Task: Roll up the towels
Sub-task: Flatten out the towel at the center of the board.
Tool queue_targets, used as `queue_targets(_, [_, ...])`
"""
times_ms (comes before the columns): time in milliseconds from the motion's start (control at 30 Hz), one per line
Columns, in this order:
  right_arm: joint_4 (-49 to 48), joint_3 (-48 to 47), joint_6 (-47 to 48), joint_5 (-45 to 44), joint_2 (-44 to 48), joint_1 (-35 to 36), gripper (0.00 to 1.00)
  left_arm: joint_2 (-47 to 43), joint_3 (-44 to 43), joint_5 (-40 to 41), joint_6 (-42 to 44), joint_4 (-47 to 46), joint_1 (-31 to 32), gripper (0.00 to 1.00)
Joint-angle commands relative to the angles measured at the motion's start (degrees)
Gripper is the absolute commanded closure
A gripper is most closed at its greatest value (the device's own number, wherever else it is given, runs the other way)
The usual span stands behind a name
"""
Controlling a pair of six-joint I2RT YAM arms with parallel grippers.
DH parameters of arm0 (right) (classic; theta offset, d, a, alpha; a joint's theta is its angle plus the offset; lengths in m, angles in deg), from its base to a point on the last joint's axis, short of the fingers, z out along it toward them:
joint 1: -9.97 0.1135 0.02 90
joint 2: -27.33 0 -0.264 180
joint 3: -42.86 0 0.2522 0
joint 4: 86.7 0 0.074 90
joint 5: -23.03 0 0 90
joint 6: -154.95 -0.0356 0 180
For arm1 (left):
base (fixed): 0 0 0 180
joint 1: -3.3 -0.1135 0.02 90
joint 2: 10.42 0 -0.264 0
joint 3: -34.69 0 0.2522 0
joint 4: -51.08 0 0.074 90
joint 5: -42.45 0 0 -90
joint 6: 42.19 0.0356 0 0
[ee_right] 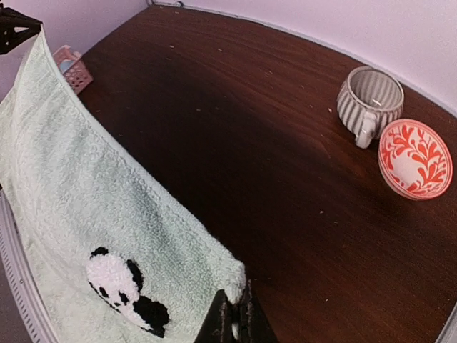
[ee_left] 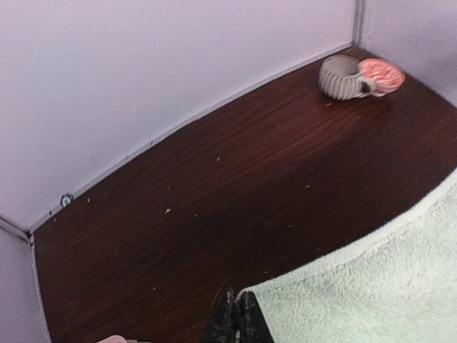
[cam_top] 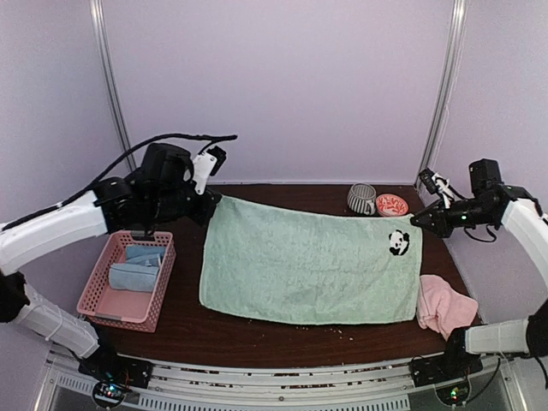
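The mint green towel (cam_top: 308,261) with a panda patch (cam_top: 399,242) is stretched flat between both grippers, its far edge lifted and its near edge off the table. My left gripper (cam_top: 211,204) is shut on the towel's far left corner, seen in the left wrist view (ee_left: 239,309). My right gripper (cam_top: 418,220) is shut on the far right corner, seen in the right wrist view (ee_right: 234,304). The towel also shows in the left wrist view (ee_left: 378,286) and the right wrist view (ee_right: 78,200). The pink towel (cam_top: 445,306) lies crumpled at the near right.
A pink basket (cam_top: 128,278) with pale blue cloths (cam_top: 137,265) stands at the left. A striped mug (cam_top: 361,199) and a red-patterned bowl (cam_top: 392,205) stand at the back right, also in the right wrist view (ee_right: 368,100). Walls close off the back and sides.
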Motion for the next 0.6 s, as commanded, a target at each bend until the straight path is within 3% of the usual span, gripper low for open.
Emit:
queue_targets(0, [-24.37, 1.50, -13.63, -9.91, -14.33, 0.55, 0.87, 20.51, -6.03, -2.46, -3.50, -1.95, -7.18, 1.00])
queue_targets(100, [-22.36, -10.12, -16.06, -15.06, -28.66, 1.11, 0.73, 34.19, -19.81, 3.24, -3.25, 5.01, -7.66, 0.96])
queue_targets(233, [-18.71, -17.90, -18.91, -18.37, -32.69, 1.03, 0.65, 36.91, -27.63, 5.60, -5.47, 8.80, -7.57, 0.68])
queue_targets(300, [-20.45, -15.28, -18.75, -17.32, -29.44, 1.10, 0.65, 34.39, -25.81, 4.88, -6.41, 8.74, -7.44, 0.61])
queue_targets(400, [-21.27, -9.76, -16.66, -13.47, -24.87, 1.38, 0.64, 30.93, -20.29, 3.22, -8.03, 8.73, -7.18, 0.59])
queue_targets(567, [-10.67, -6.46, -7.42, -11.04, -21.69, 4.16, 0.71, 26.39, -9.87, -5.14, -11.13, 9.07, -6.87, 0.64])
